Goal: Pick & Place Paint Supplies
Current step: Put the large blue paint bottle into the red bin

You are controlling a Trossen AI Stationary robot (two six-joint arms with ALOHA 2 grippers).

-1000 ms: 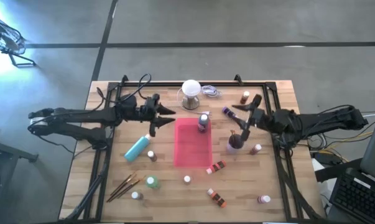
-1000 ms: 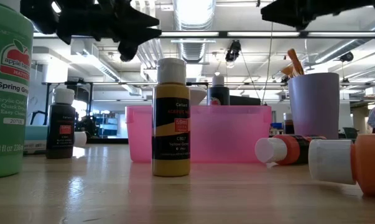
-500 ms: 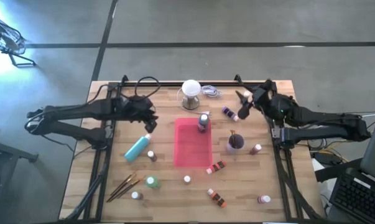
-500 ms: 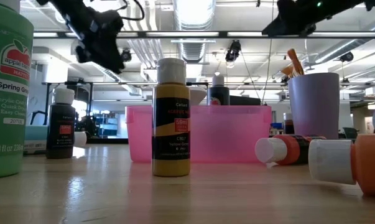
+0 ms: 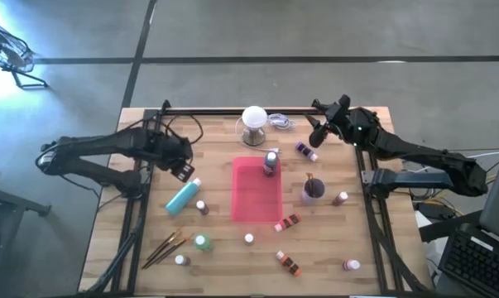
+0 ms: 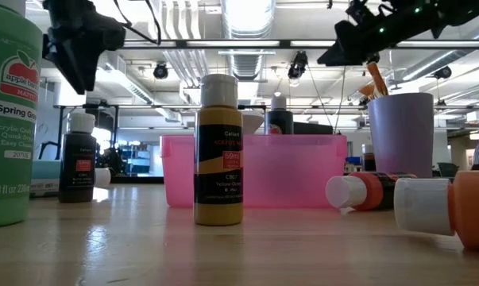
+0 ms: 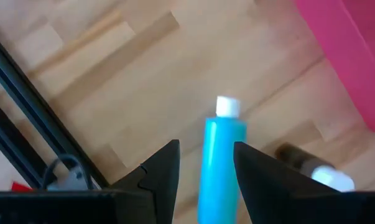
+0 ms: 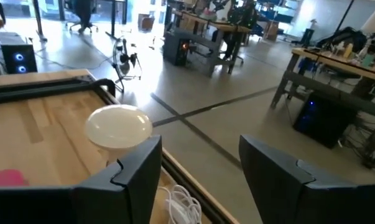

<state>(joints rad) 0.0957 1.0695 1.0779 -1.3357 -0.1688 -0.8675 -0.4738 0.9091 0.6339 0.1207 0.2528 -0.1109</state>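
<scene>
The paint supplies are spread over the wooden table. A teal bottle (image 5: 183,197) lies on its side at the left, with a small brown bottle (image 5: 202,207) beside it. My left gripper (image 5: 185,172) hangs open high above the teal bottle's white cap (image 7: 227,107) and points down. A purple bottle (image 5: 303,149) lies at the far right. A purple cup (image 5: 313,189) holds a brush. My right gripper (image 5: 315,136) is open and empty. It points level toward the white ball-topped stand (image 8: 119,127).
A pink tray (image 5: 257,194) lies in the middle with one bottle (image 5: 270,161) standing at its far end. Brushes (image 5: 166,247), a green bottle (image 5: 201,242) and a yellow bottle (image 6: 218,151) sit toward the near edge. Orange bottles (image 5: 289,222) lie on the near right. A black frame rims the table.
My left gripper has drawn back from the tray's far end toward the table's left edge. It has tipped from level to pointing down over the teal bottle. My right gripper has swung away from the purple cup toward the far edge, staying level. Nothing on the table has moved.
</scene>
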